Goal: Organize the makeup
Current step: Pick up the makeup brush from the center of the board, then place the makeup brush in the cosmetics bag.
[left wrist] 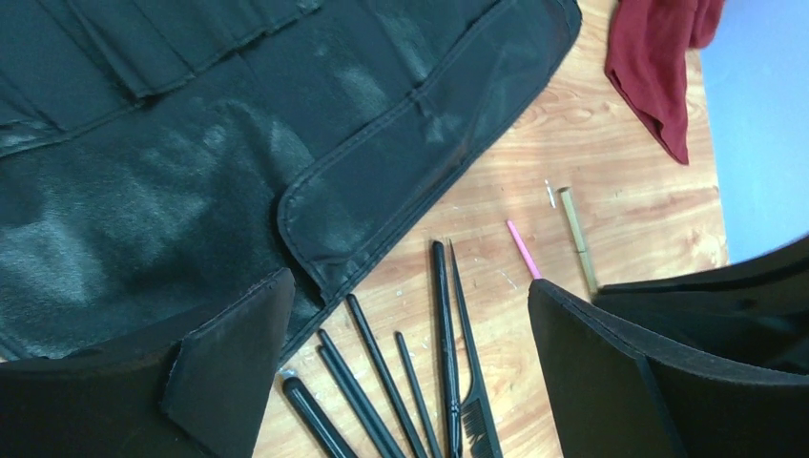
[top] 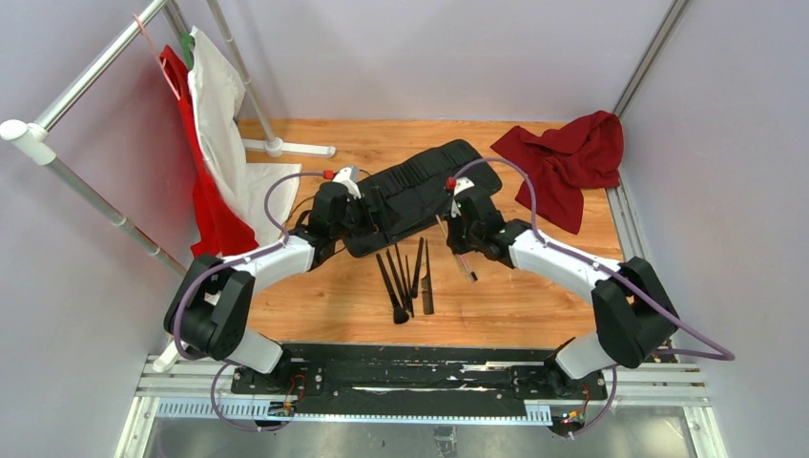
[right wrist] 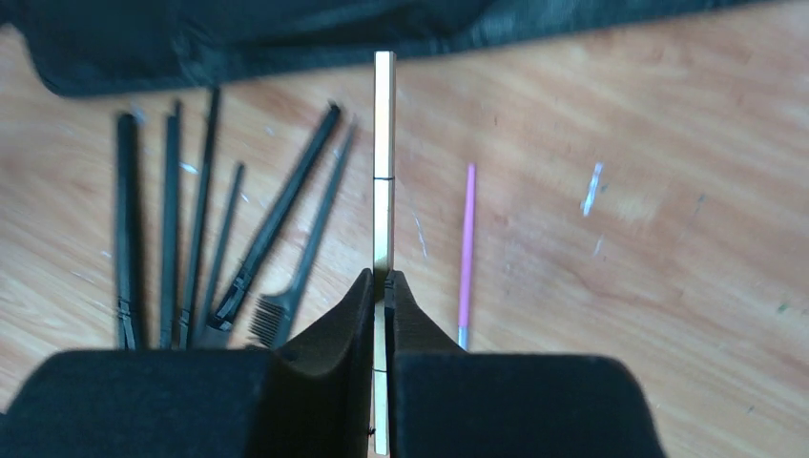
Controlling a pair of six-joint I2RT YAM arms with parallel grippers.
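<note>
Several black-handled makeup brushes [top: 399, 281] and a thin black comb [top: 426, 282] lie fanned out on the wooden table, just in front of the black roll-up case [top: 420, 186]. They also show in the left wrist view [left wrist: 382, 382] and the right wrist view [right wrist: 196, 219]. My right gripper [right wrist: 383, 279] is shut on a tan-handled brush [right wrist: 384, 143], whose handle points toward the case. A pink-handled brush [right wrist: 466, 248] lies on the wood just right of it. My left gripper [left wrist: 410, 286] is open and empty, over the case's near edge and the black brushes.
A red cloth [top: 568, 162] lies at the back right of the table. A white and a red cloth [top: 215, 143] hang from a rack at the left. Grey walls close in the table on three sides.
</note>
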